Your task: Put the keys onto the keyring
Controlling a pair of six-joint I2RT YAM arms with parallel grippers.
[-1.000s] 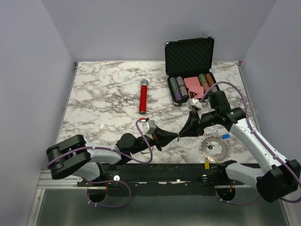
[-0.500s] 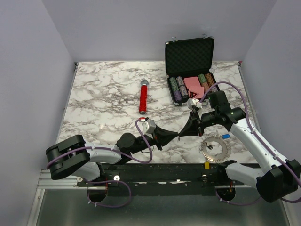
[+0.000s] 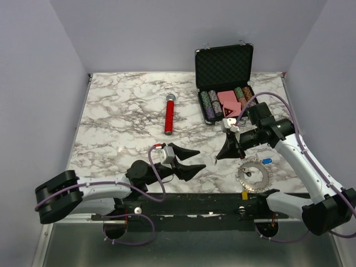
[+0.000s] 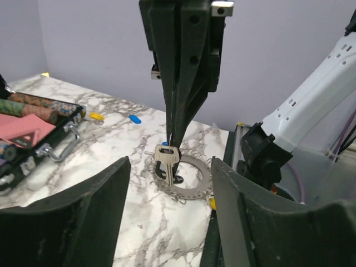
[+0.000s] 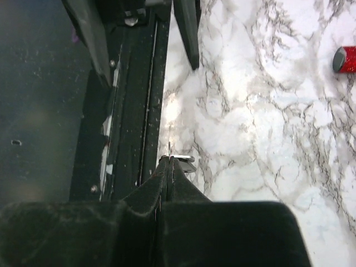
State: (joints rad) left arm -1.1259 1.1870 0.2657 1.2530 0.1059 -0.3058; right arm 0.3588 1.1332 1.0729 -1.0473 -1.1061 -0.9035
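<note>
At the right gripper (image 4: 171, 136) tips: clamps tight on a silver key (image 4: 167, 156), dangling. Well below and to the right of that grip, keyring (image 4: 204, 175) flat on the marble table (image 4: 83, 144), blue key (image 3: 267, 161) just beside. Opposite, left gripper (image 3: 201, 158) spread wide, holding nothing.

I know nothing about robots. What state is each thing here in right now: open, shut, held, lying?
left gripper: open, holding nothing.
right gripper: shut on the silver key, which hangs from its tips.
keyring: lying flat.
blue key: lying loose beside the keyring.
case: lid open.
microphone: lying on its side.
</note>
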